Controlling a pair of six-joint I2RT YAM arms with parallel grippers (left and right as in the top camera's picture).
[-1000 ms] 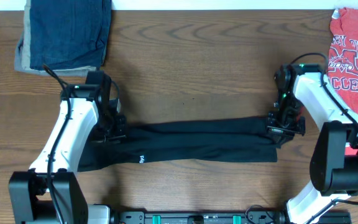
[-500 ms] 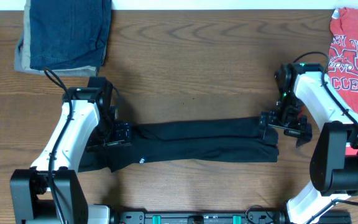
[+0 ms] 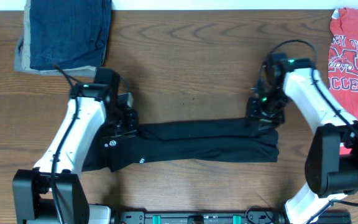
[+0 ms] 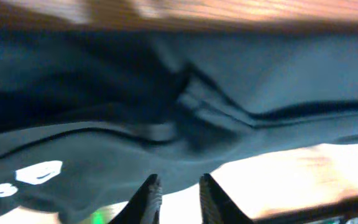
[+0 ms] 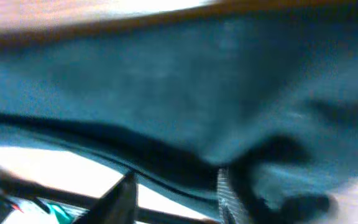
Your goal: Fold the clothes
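My left gripper (image 3: 122,121) and right gripper (image 3: 263,115) are moving in the air above the black shirt (image 3: 197,140), one at each end. The denim stack (image 3: 67,34) and red T-shirt (image 3: 353,56) lie beyond it, well apart.

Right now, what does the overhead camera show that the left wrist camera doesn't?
Only overhead: the whole black shirt folded into a long strip, the right gripper at its far end, the jeans stack and the red T-shirt at the back corners. Only left wrist: the left gripper with its fingertips close up, plus the shirt's creases and a seam. Both: the black shirt, its white markings and the wooden table.
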